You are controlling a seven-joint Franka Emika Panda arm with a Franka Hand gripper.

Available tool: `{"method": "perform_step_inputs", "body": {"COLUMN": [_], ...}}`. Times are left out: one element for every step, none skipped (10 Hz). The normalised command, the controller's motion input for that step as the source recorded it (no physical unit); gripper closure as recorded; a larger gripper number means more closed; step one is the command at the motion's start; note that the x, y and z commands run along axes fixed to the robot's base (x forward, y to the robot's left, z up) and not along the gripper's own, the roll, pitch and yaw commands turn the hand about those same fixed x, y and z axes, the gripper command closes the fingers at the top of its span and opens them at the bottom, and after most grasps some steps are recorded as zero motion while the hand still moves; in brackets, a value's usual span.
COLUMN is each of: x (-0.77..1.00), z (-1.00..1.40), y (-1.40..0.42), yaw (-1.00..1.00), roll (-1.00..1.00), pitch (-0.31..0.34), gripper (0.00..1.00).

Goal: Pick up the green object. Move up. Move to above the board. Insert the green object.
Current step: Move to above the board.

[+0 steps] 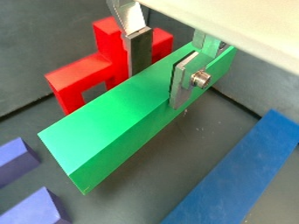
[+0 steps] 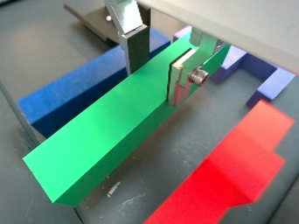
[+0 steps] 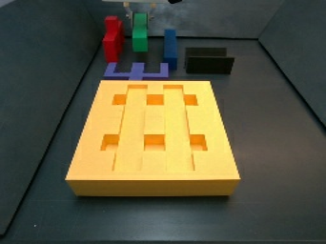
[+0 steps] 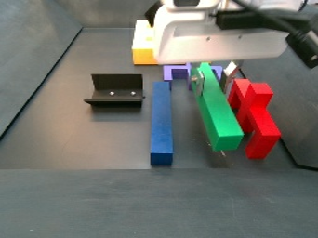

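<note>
Dark grey surface (image 4: pixel 74 139). Long blue bar (image 4: pixel 162 125) lies flat. Black fixture (image 4: pixel 115 91) at its 9 o'clock, apart. Red block (image 4: pixel 258 116), stepped outline, at its 3 o'clock, well apart. Purple three-pronged piece (image 4: pixel 187 72) just beyond the bar's far end, at 1 o'clock.

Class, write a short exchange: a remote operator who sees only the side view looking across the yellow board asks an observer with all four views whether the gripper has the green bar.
Operator: Across the board I see only one end of the green object. Is the gripper on it?
Observer: Yes. In both wrist views the gripper has one finger plate against each long side.
Operator: Gripped at the middle?
Observer: Yes. In a side view it holds near the middle, with the bar reaching out both ways.
</note>
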Motion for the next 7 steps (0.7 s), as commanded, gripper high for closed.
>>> {"method": "perform_step_inputs", "body": {"x": [0.0, 0.0, -0.04, 0.0, 0.02, 0.01, 0.01], "z": [1.4, 1.4, 1.4, 1.4, 1.4, 1.4, 0.86], "y": [0.0, 0.0, -0.01, 0.0, 0.0, 0.0, -0.01], "yaw": [0.0, -0.01, 0.0, 0.0, 0.0, 0.0, 0.0], "roll": [0.0, 0.0, 0.02, 0.03, 0.01, 0.0, 0.01], "pitch": [0.0, 0.013, 0.041, 0.029, 0.047, 0.08, 0.071], "gripper": [1.0, 1.0, 1.0, 1.0, 1.0, 1.0, 1.0]}}
